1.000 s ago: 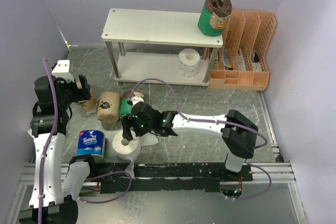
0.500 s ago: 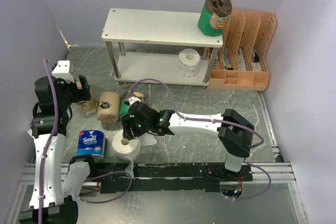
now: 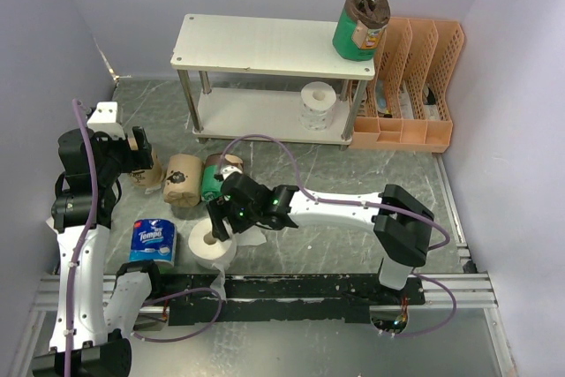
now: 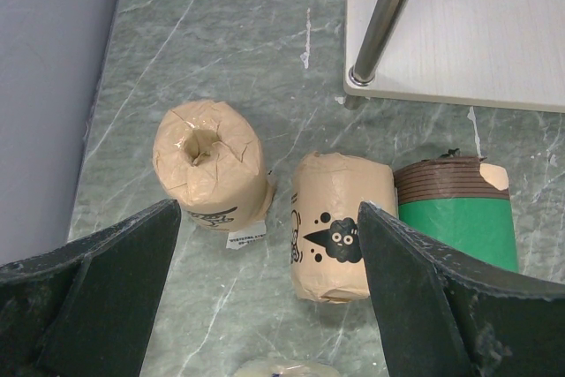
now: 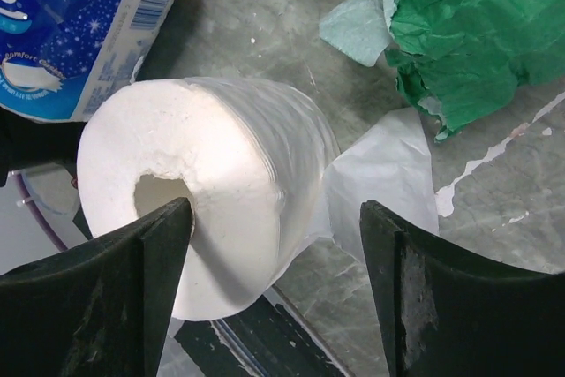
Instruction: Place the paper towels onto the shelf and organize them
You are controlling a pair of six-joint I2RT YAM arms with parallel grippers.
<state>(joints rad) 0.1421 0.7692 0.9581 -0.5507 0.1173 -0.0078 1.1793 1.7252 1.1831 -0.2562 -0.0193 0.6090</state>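
From above, the right gripper (image 3: 221, 214) hung open over the upright bare white roll (image 3: 212, 250) by the table's (image 3: 353, 174) near edge, well apart from the shelf (image 3: 256, 46); the left gripper (image 3: 139, 158) was farther off. The left wrist view showed its jaws wide above a lying tan roll (image 4: 331, 231). The right wrist view showed fingers straddling the white roll, core upward; contact was unclear, and the blue roll (image 5: 71, 33) was cut off.

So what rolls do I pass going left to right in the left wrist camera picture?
First the tan roll with the crinkled top → then the tan roll with the cartoon face → then the green roll with the brown top.
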